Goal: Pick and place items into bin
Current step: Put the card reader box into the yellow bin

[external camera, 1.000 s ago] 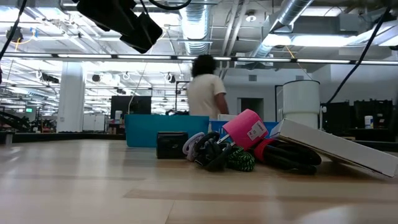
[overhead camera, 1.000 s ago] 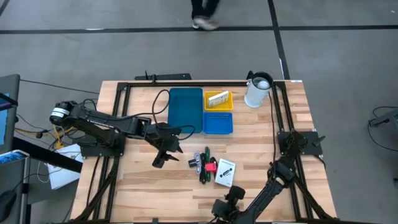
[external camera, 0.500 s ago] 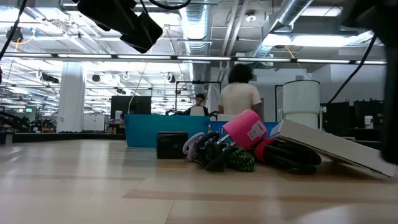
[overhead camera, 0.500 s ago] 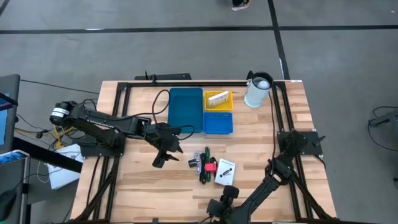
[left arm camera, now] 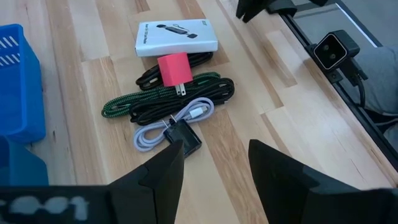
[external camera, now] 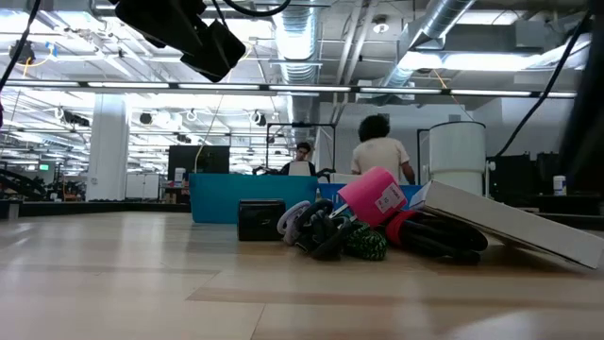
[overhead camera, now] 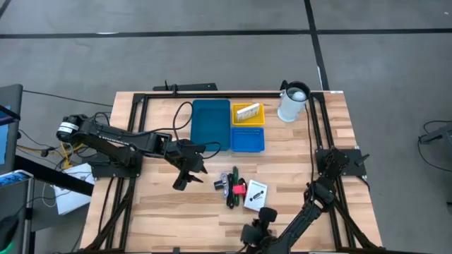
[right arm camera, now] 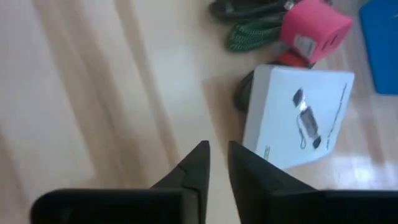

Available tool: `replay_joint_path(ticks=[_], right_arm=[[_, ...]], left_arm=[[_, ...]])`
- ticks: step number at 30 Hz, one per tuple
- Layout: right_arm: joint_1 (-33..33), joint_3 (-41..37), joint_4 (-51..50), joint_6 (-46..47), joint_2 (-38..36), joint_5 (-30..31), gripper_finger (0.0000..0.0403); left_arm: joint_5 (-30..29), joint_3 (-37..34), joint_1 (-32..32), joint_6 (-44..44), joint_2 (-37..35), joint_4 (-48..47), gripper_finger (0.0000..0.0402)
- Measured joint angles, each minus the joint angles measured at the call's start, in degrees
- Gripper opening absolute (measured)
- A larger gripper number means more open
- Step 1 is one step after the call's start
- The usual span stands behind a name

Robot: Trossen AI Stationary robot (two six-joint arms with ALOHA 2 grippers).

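Observation:
The items lie in a heap at mid-table: a white printed box (overhead camera: 256, 195), a red plug (overhead camera: 240, 189), green and black cables (overhead camera: 231, 192), and a white cable with a small black adapter (left arm camera: 180, 134). The box (external camera: 500, 222) leans on the heap, one edge on the table. The bin (overhead camera: 212, 125) is a teal tray with a yellow tray (overhead camera: 247, 113) and a blue tray (overhead camera: 247, 139) beside it. My left gripper (left arm camera: 214, 149) hangs open above the table, left of the heap. My right gripper (right arm camera: 217, 146), near the front edge, is shut with nothing between its fingers, just short of the box (right arm camera: 298, 115).
A white jug (overhead camera: 293, 102) stands at the back right, beside the yellow tray, which holds a white bar (overhead camera: 246, 111). Black frame rails (overhead camera: 212, 94) run along the table's far, left and right sides. Bare wood lies left of and in front of the heap. People stand in the room behind (external camera: 382, 156).
My right gripper has shifted a little over the table, my left has not, and the heap lies as before. In the room behind the table a person has walked from left to right.

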Motion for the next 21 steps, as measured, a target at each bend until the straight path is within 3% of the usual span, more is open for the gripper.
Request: replay_joint_path(ticks=[5,21], right_arm=[[0.82,0.02,-0.02,-0.55,-0.02,-1.32,0.0005],[3.29,0.02,0.87,4.46,-0.02,-4.21,0.0003]], left_arm=[[0.00,0.00,0.00,-0.38,0.00,0.08,0.0169],[0.00,0.00,0.00,-1.77,0.00,0.16,0.0169]])
